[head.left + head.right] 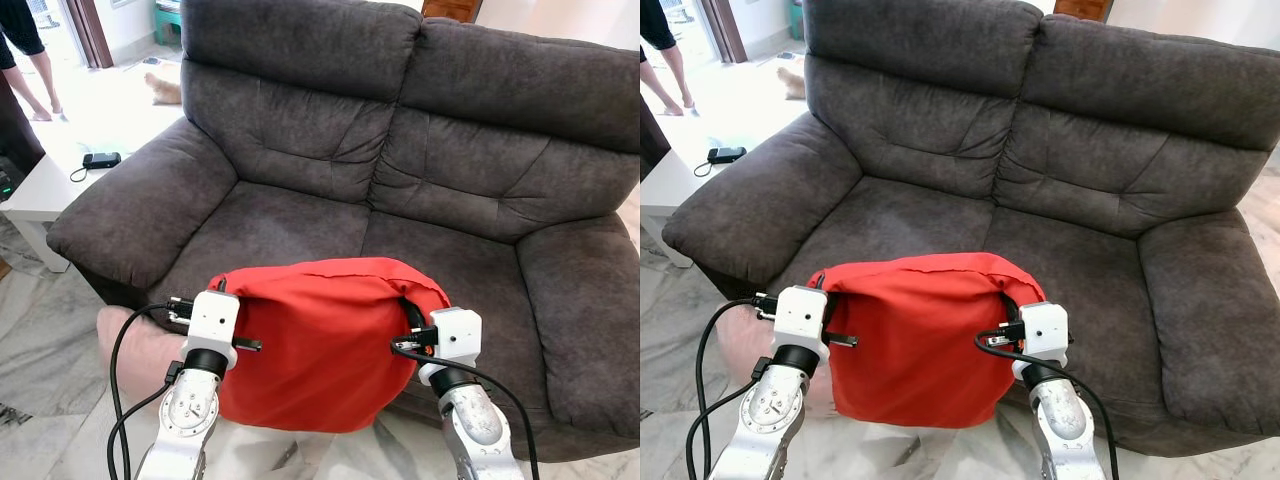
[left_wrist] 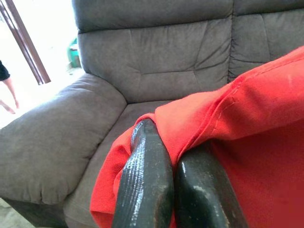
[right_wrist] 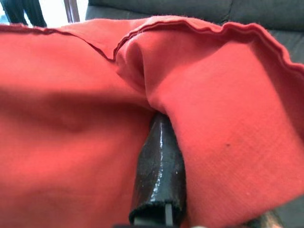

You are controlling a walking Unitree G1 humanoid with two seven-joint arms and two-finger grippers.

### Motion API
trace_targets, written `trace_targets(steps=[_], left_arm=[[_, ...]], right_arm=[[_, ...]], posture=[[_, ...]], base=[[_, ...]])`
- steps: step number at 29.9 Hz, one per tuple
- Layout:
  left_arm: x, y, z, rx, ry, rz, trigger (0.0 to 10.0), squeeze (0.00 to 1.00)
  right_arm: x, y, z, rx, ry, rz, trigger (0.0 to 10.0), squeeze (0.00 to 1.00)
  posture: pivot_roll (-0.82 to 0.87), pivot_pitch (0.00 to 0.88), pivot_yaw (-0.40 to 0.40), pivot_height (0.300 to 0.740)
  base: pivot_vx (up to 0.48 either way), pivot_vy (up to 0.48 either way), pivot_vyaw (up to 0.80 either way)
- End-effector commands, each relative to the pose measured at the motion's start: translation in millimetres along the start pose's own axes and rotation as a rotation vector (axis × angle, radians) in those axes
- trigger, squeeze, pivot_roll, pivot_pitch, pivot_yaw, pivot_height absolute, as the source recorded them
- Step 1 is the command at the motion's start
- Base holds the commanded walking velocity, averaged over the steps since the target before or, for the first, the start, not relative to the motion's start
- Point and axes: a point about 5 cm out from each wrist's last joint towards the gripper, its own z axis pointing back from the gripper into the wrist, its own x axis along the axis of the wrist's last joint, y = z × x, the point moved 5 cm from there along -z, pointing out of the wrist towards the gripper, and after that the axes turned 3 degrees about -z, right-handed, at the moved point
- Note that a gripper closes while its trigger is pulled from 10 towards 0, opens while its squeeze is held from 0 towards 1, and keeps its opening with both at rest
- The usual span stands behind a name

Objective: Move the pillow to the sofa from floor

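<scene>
I have the pillow (image 1: 315,345) pinched at each end — left gripper (image 1: 222,292) and right gripper (image 1: 413,315) both clamped on it — and the sofa (image 1: 290,225) seat lies just ahead.

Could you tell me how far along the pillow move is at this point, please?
Done: the red pillow is off the floor, held up in front of the sofa. In hand: the left gripper and right gripper each pinch an upper corner, fingers shut on the fabric. Left: carry it forward over the seat, set it down and let go.
</scene>
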Motion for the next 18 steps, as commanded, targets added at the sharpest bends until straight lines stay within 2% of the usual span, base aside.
trace_targets(steps=[1,6,14,18], left_arm=[[21.3,0.2,-7.3,0.006,-0.084,-0.013,10.0,0.0],[18.8,-7.3,-8.0,-0.025,-0.076,-0.004,10.0,0.0],[12.2,-14.4,-6.8,-0.057,-0.059,-0.005,10.0,0.0],[12.0,-15.4,-7.0,-0.059,-0.062,-0.004,10.0,0.0]], right_arm=[[28.3,-0.7,-9.3,-0.006,-0.104,0.0,10.0,0.0],[28.1,3.1,-12.7,0.005,-0.1,-0.009,10.0,0.0],[29.0,0.8,-15.4,0.005,-0.1,0.001,10.0,0.0],[31.9,1.7,-16.4,0.019,-0.116,0.026,10.0,0.0]], posture=[[0.06,0.0,-0.084,0.74],[0.06,0.0,-0.091,0.74],[0.06,0.0,-0.095,0.74],[0.06,0.0,-0.098,0.74]], base=[[0.0,0.0,0.0],[0.0,0.0,-0.1],[0.0,0.0,-0.8],[0.0,0.0,0.0]])
